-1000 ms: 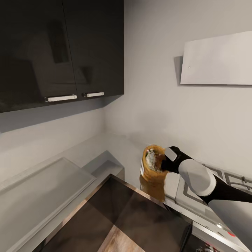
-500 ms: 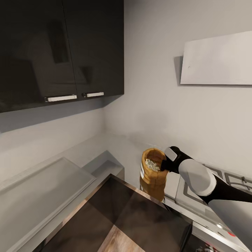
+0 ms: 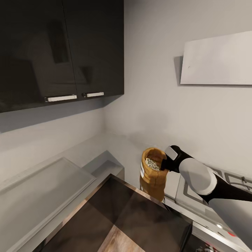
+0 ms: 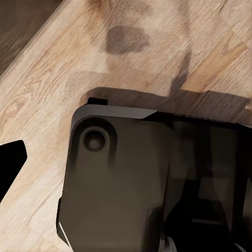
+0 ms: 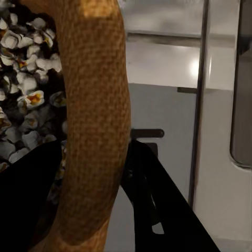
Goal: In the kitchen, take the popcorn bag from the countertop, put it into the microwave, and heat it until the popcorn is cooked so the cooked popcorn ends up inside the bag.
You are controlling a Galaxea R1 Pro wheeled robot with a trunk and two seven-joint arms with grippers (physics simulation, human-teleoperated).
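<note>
I am holding the popcorn bag (image 3: 153,172) with my right pincer (image 3: 165,163), and the two fingers are clamped on its rolled rim: in the right wrist view one dark finger (image 5: 29,199) is sitting inside the bag and the other finger (image 5: 152,199) is outside, with the tan wall pinched between them. The bag is standing nearly upright at about 5 o'clock from the middle of the head view, at the edge of the grey countertop (image 3: 119,147) and just beside the steel gas hob (image 3: 224,180), which lies toward 3 o'clock from it. Whether its bottom is touching the worktop I cannot tell.

Inside the bag I am seeing the popcorn (image 5: 26,79), whitish puffed pieces with some yellow spots, but I am judging that the heating is still to come and I am now at the first step, taking the bag from the countertop.

My left pincer (image 4: 10,165) is pointing at the wooden floor (image 4: 63,63) over the robot's dark base (image 4: 152,178); I am seeing only one fingertip, so I cannot tell if it is apart or together.

For the next move I am thinking to lift the bag straight, keeping it upright so nothing is spilling, and keep the rim gripped.
</note>
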